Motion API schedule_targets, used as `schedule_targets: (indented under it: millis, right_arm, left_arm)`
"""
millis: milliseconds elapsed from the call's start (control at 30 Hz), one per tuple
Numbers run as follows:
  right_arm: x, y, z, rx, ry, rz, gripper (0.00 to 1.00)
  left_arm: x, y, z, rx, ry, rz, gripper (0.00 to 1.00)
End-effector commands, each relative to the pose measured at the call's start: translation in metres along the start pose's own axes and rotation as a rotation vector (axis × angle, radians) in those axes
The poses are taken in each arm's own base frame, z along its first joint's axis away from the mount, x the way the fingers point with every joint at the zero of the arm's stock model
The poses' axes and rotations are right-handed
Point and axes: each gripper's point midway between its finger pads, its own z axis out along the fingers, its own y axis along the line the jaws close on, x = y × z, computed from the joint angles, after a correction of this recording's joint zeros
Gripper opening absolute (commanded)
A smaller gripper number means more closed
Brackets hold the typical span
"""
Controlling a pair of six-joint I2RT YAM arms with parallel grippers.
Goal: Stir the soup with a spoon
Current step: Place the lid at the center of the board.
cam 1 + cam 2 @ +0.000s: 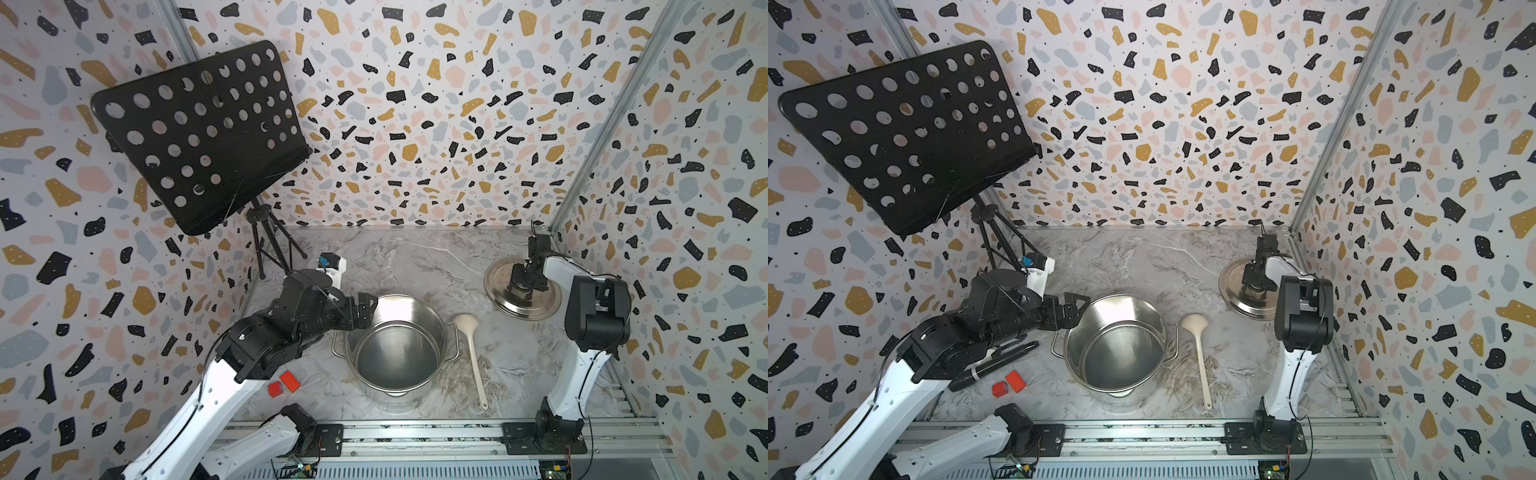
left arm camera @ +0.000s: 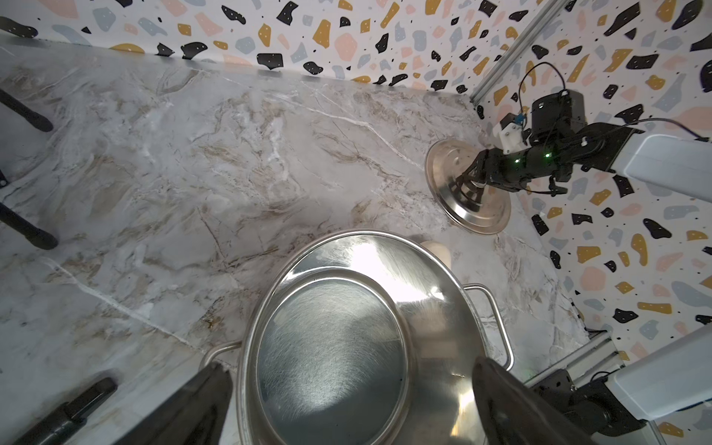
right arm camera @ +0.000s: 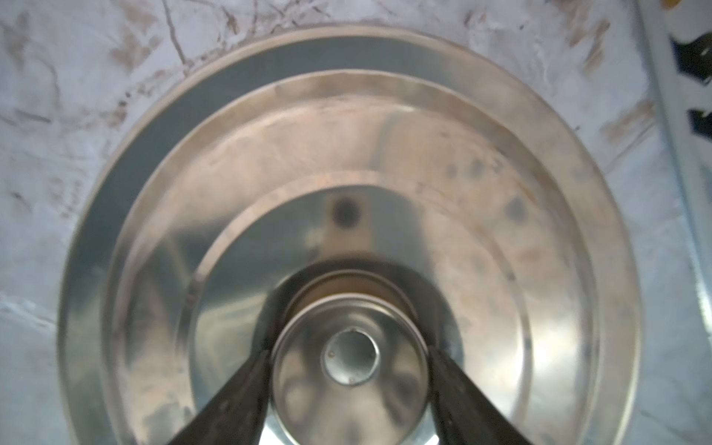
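Spoon (image 1: 473, 357) lies flat on the desk (image 1: 415, 257), handle tip nearest the robot. Its long axis runs near-to-far w/ the bowl at the far end, just beside the pot (image 1: 395, 357) but not touching it. Pot's uncovered, bare steel inside, no soup visible. Left pincer (image 1: 368, 311) hangs wide open & empty at the pot's rim; spoon's on the opposite side of the pot from it, so the pot's in the way. Farther back, right pincer (image 1: 519, 291) sits over the lid (image 1: 496, 270), fingers (image 3: 239, 393) flanking the knob (image 3: 350, 358); can't tell if they pinch it or stand just clear. Spoon's bowl end is near this pincer, off toward the pot & back toward the robot, nothing btw them, so right arm's prob the better pick. Left wrist view shows only a sliver of the spoon (image 2: 435, 248) past the pot rim; right wrist view shows no spoon & is blurry.
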Motion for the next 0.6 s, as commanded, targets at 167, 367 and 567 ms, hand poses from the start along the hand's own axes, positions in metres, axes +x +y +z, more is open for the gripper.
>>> schedule_targets:
  millis: [167, 367, 567]
  right_arm:
    - [-0.025, 0.005, -0.085, -0.053, -0.058, 0.004, 0.93]
    - [0.031, 0.049, -0.146, -0.26, -0.021, -0.016, 0.91]
    - [0.163, 0.101, -0.176, -0.39, 0.172, -0.173, 0.83]
  left_arm:
    - [-0.007, -0.01, 0.008, 0.027, 0.004, 0.024, 0.99]
    - [0.019, -0.025, 0.026, 0.132, 0.115, 0.023, 0.99]
    - [0.018, -0.029, 0.024, 0.166, 0.088, 0.026, 0.99]
